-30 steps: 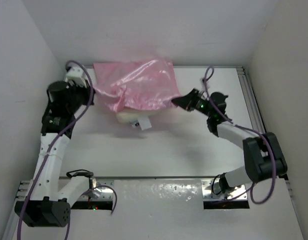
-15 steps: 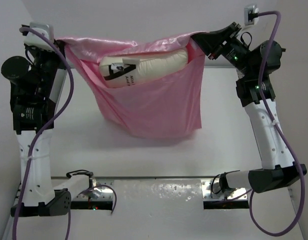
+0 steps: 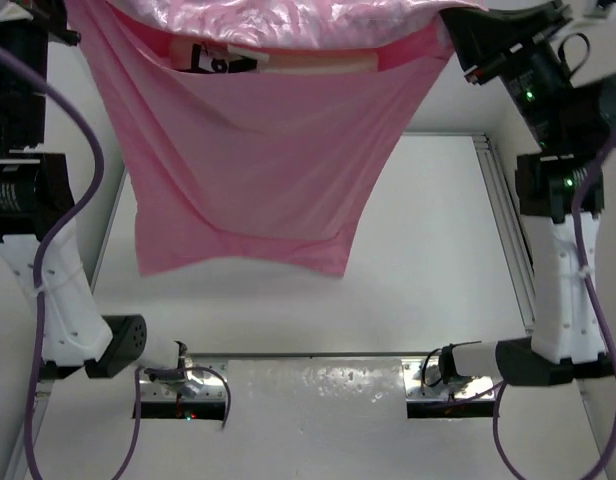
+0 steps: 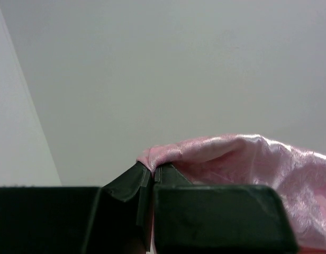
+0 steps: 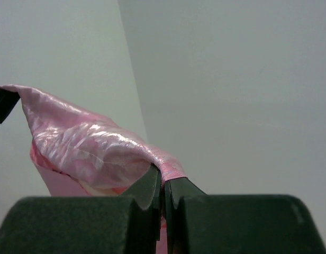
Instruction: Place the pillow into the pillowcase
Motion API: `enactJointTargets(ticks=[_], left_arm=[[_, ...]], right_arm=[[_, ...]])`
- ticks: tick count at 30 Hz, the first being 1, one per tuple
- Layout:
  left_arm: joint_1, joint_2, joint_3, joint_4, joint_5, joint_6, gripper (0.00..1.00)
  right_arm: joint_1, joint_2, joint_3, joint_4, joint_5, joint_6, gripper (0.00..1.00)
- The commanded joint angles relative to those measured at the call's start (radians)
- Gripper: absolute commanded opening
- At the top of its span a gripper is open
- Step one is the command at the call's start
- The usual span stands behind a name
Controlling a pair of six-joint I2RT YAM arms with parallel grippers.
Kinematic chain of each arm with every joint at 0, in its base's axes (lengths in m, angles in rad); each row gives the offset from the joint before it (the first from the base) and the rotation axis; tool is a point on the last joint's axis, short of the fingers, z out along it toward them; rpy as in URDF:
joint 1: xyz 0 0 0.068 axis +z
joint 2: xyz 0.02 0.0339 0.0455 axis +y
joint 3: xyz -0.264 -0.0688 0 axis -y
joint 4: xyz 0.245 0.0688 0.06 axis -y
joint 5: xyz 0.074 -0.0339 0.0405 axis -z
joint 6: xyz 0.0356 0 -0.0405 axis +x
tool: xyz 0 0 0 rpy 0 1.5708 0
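Note:
The pink satin pillowcase (image 3: 248,170) hangs in the air as a long sack, stretched between both raised arms. Its bottom edge dangles above the table. The cream pillow (image 3: 308,62) shows only as a strip in the sack's open mouth, with its dark tag (image 3: 216,62) at the left. My left gripper (image 4: 152,170) is shut on the pillowcase (image 4: 242,159) at its left top corner; in the top view its fingers are just beyond the frame's upper left edge. My right gripper (image 5: 163,179) is shut on a fold of the pillowcase (image 5: 94,145) at the right top corner (image 3: 458,35).
The white table (image 3: 428,250) lies below the hanging sack. A metal rail (image 3: 500,215) runs along its right side and the arms' base plate (image 3: 318,385) along the near edge. White walls close in on the left, right and back.
Both arms have swung up high from the table. The pillowcase, with the pillow in its mouth, rose from lying at the back to hanging full length.

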Motion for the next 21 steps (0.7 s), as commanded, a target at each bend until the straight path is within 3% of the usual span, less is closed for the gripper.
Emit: enactJointTargets(ticks=[1,4,7,13,21], left_arm=[[0.009,-0.096,-0.16,0.069,0.083,-0.044,0.0],[0.018,-0.115,-0.287,0.131,-0.056,-0.02,0.0],[0.04,-0.092,-0.298,0.111,-0.148,0.044,0.0],[0.071,-0.13,-0.419,0.048,-0.104,0.049,0.0],[0.095,-0.118,-0.401,0.019,-0.099,0.042,0.0]], right_arm=[[-0.006,-0.1,-0.077,0.141,0.13,-0.061,0.0],[-0.008,-0.031,-0.021,0.037,0.104,-0.069,0.0],[-0.002,0.016,0.01,-0.014,0.082,-0.101,0.0],[-0.033,0.121,0.07,-0.072,0.052,-0.037,0.0],[-0.042,0.138,0.116,-0.068,0.043,-0.031,0.0]])
